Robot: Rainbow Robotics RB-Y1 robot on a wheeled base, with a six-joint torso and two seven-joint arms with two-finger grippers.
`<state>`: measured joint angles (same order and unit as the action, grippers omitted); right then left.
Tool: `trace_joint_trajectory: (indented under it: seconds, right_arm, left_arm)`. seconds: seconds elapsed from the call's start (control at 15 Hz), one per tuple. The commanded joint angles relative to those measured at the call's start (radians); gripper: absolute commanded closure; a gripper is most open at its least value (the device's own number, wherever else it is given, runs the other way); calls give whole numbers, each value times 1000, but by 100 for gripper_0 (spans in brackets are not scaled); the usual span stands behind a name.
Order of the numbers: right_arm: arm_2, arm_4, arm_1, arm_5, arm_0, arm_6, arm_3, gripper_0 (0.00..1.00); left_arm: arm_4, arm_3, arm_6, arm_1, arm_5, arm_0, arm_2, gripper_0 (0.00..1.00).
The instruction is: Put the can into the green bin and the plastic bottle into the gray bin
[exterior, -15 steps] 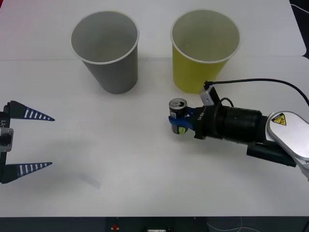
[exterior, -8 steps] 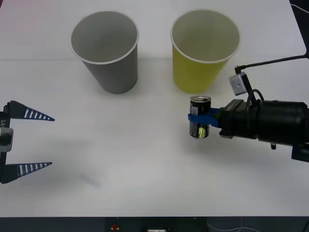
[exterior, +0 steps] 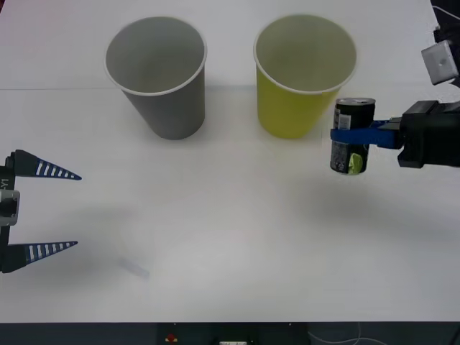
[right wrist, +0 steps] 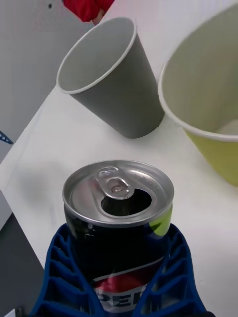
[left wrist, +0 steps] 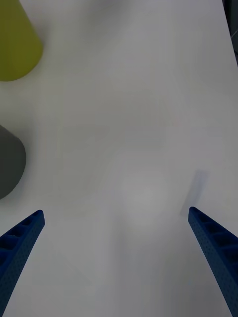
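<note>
- the right gripper (exterior: 350, 136) has its jaws closed on the can (exterior: 351, 146), around the middle of the body; the can is upright, lifted off the surface (exterior: 230, 237), just beside the green bin (exterior: 305, 72) on its right side, top higher than the bin rim.
- in the right wrist view the can (right wrist: 119, 223) shows an open tab hole, so it is probably empty and light; thin metal, it can dent if the squeeze is hard.
- the wall is smooth and may slip a little, but the ribbed blue fingers (right wrist: 59, 277) wrap both sides, so the hold on the middle looks good to me.
- the green bin has a wide open mouth with a white rolled rim; the bin is light paper, i think, so a touch on the rim can tip it.
- the can must stay higher than the rim while moving over the mouth; there is free room above.
- the gray bin (exterior: 157, 75) stands well apart to the left of the green one, mouth open.
- the left gripper (exterior: 39, 210) waits at the left edge of the surface, jaws wide open, holding nothing.
- no plastic bottle is seen on the surface.
</note>
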<state>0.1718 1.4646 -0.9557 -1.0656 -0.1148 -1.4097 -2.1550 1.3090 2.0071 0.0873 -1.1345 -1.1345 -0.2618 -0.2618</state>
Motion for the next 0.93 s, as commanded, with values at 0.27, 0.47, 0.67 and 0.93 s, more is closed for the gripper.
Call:
trace_joint_trajectory:
  seconds: [0.27,0.47,0.67,0.93]
  right_arm:
    - [143,-16,-15,-70,-37,0,3,100]
    - [121,-18,-38,-96,-147,-3,63,100]
    - [34,36,-38,-240,-391,-3,210,100]
    - [-167,169,8,-267,-674,-3,432,100]
  left_arm:
    - [0,0,0,0,0,0,0,0]
    - [0,0,0,0,0,0,0,0]
    - [0,0,0,0,0,0,0,0]
    - [0,0,0,0,0,0,0,0]
